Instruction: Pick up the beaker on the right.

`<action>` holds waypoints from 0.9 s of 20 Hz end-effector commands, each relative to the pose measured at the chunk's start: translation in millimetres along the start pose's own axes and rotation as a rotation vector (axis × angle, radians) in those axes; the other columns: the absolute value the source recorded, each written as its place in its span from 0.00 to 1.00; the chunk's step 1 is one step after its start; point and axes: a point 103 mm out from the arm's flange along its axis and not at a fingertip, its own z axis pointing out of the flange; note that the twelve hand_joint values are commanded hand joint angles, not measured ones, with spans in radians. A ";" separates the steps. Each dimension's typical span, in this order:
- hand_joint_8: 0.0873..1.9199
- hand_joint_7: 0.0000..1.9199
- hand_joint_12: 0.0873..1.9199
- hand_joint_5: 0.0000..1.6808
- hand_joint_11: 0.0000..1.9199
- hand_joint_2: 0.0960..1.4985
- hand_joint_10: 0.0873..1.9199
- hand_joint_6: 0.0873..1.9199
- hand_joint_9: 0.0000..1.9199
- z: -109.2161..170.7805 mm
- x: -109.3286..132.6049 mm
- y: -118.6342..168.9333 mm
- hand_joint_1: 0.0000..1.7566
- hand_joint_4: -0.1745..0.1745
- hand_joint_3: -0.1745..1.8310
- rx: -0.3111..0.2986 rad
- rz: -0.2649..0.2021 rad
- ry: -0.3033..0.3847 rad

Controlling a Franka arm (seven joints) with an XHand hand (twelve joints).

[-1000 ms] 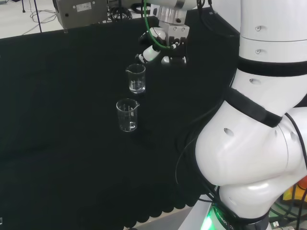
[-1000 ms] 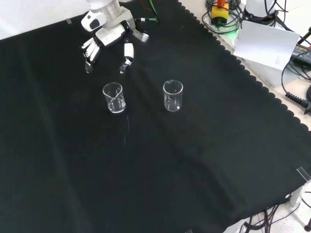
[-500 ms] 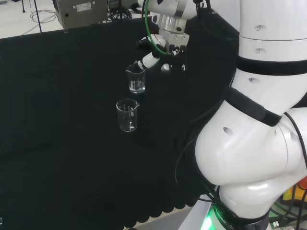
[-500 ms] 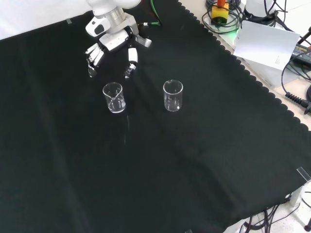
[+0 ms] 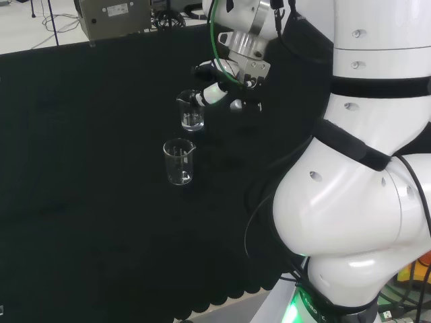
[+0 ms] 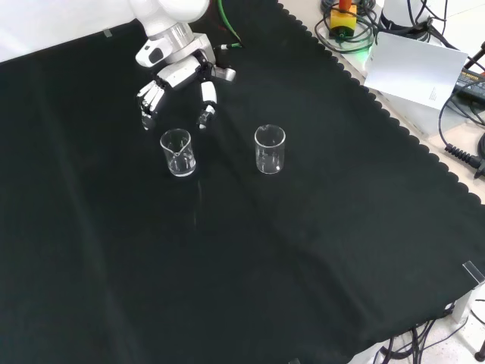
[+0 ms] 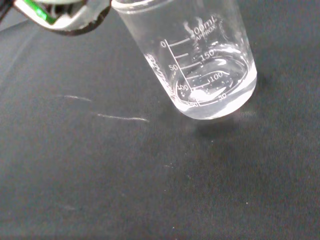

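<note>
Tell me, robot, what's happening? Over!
Hand open, above the cloth, holding nothing. Nearest beaker upright, untouched. Other beaker stands apart. Nothing between hand and beaker.

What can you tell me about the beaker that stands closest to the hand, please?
The beaker is clear glass or plastic, cylindrical, with a pouring lip at its rim and white graduation marks up its side, plain in the wrist view. It stands upright on the black cloth, on the left of the two in the front view and the farther one in the head view. It holds a little clear liquid. The hand hovers just beyond it with its fingers spread and relaxed; nothing plainly touches it.
</note>
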 end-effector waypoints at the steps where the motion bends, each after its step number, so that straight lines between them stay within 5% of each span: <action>1: 0.33 0.06 0.70 0.24 0.00 0.32 0.34 0.00 0.14 13.8 -9.1 5.7 0.47 0.36 0.39 -0.015 -0.033 0.081; 5: 0.32 0.09 0.73 0.23 0.00 0.31 0.33 0.00 0.19 22.4 -12.1 10.8 0.49 0.34 0.40 -0.038 -0.053 0.135; 18: 0.32 0.09 0.72 0.25 0.00 0.30 0.31 0.00 0.18 49.5 -21.0 23.5 0.51 0.33 0.41 0.007 -0.039 0.154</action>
